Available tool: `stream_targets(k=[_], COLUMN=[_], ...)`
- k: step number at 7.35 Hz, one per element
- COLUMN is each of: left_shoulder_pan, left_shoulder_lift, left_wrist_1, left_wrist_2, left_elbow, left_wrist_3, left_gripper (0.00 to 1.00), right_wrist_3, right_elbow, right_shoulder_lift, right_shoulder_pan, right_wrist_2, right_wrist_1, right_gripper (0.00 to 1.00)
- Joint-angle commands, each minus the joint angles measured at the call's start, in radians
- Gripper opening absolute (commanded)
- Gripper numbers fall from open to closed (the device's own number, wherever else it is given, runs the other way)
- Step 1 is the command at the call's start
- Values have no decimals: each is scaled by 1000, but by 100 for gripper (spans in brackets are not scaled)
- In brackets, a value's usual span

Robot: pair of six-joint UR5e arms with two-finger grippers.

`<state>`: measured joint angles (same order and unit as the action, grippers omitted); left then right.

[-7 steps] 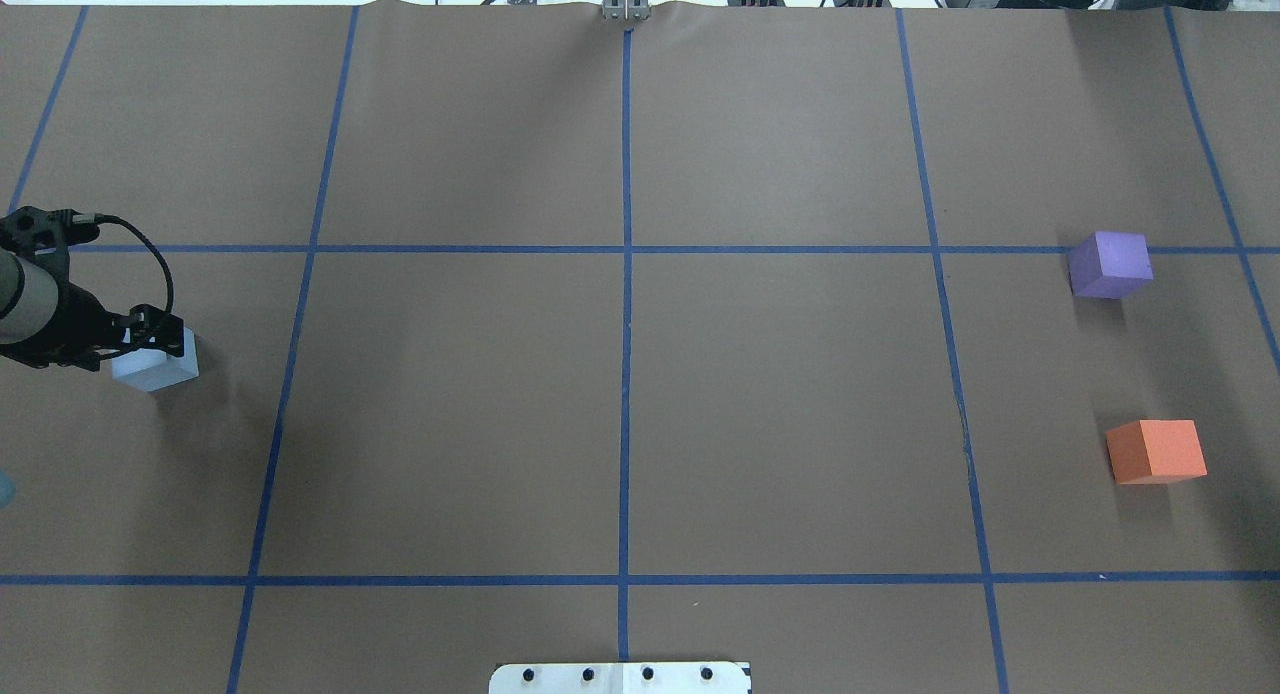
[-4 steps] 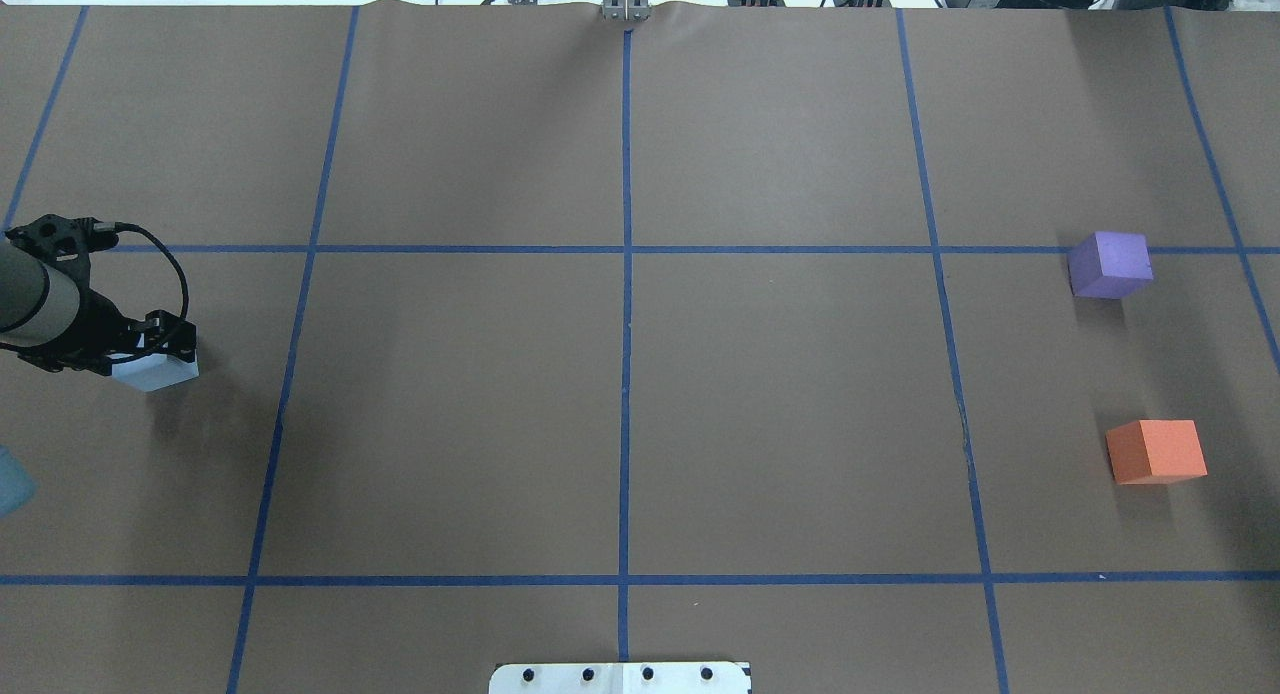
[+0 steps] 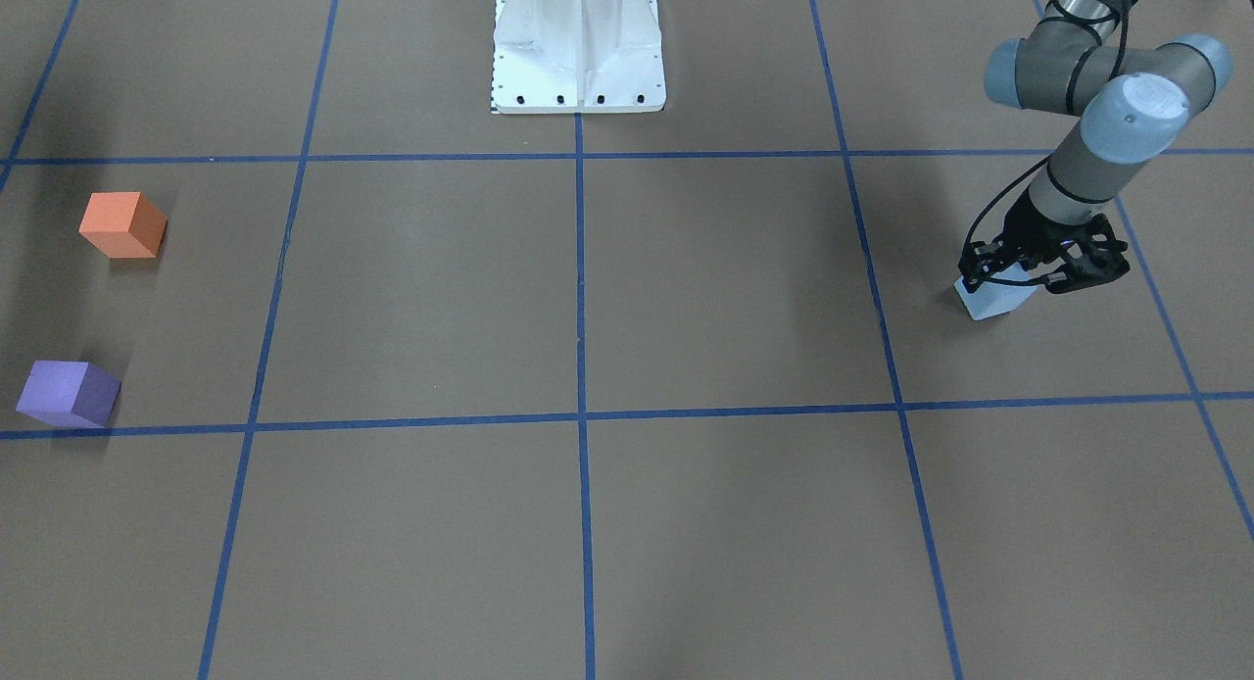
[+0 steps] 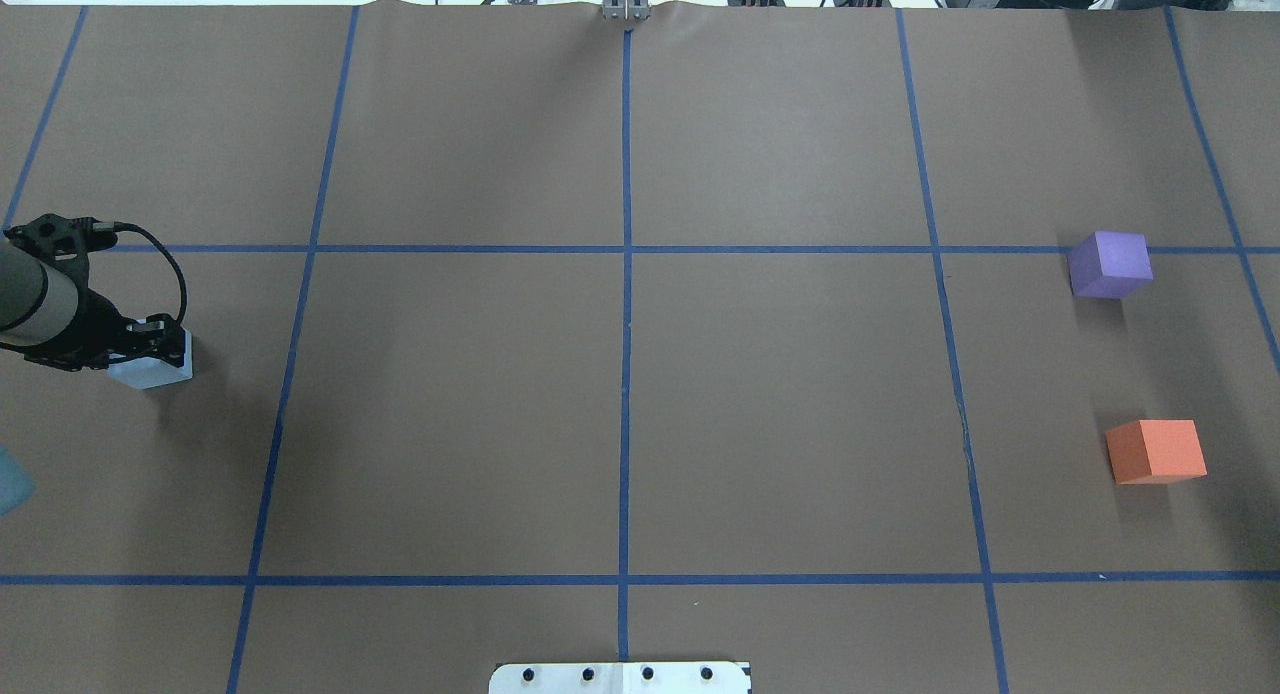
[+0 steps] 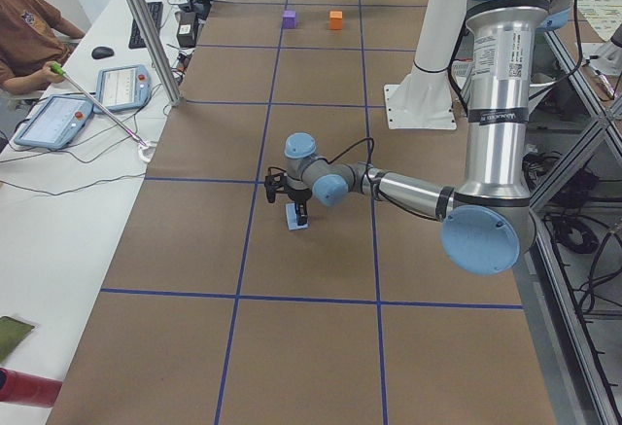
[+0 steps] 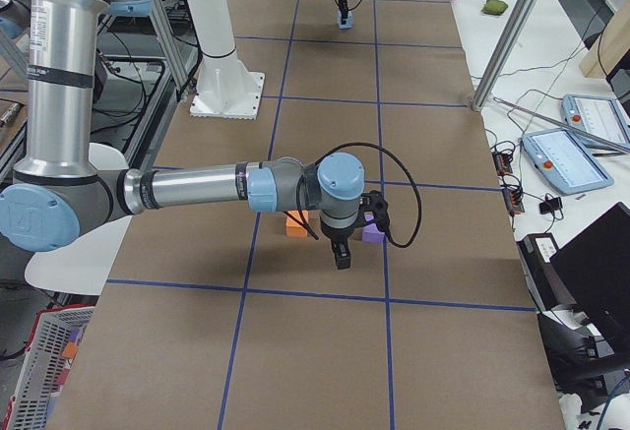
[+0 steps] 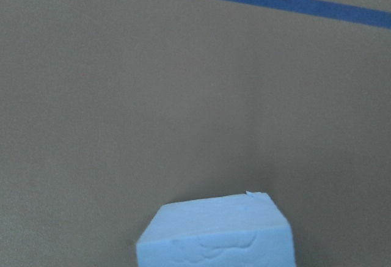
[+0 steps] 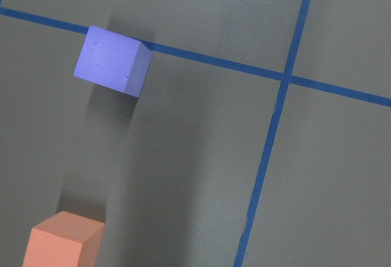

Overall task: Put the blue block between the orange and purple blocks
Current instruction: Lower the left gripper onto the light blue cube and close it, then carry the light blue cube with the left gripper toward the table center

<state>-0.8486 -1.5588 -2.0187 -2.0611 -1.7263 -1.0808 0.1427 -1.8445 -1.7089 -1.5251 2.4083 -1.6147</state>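
Closing left end effector [image 4: 148, 344] around blue block at tabletop [image 4: 450, 424] left end, well apart from orange block [image 4: 1157, 451] and purple block [image 4: 1110, 264]; risks losing it mid-carry through shallow grip

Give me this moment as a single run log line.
phase: grasp | left fingers: closing on blue block | orange block, purple block: apart, gap bare | right fingers: open or shut unclear

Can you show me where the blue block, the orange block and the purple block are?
blue block [image 4: 155, 374]: overhead exterior view, on its uncovered lower part.
orange block [image 4: 1170, 447]: overhead exterior view, on its top face.
purple block [image 4: 1118, 254]: overhead exterior view, on its top face.
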Motion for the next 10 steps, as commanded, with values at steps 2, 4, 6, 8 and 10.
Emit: stream_targets(k=[2,4,6,8,10], left_shoulder_pan=[-9,-6,98,184,258], left_shoulder_lift=[-30,-235,-529,-766,-893], left_wrist_1=[282,469,679,690,625], left_wrist_2=[-2,-2,4,7,116], left_elbow=[-232,-291,-256,-71,134], left_wrist_3=[25,64,55,50,52], left_gripper=[0,0,0,0,0], right_wrist_3=[0,0,-26,-188,-187], right_elbow=[-4,-10,-27,-45,-39], right_shoulder_lift=[0,2,-6,-5,-8], right_shoulder_pan=[-7,-7,-16,-17,-17], right_wrist_2=[-8,-11,-9,-8,-3], right_wrist_1=[-4,-4,4,13,30], right_gripper=[100,100,100,100,100])
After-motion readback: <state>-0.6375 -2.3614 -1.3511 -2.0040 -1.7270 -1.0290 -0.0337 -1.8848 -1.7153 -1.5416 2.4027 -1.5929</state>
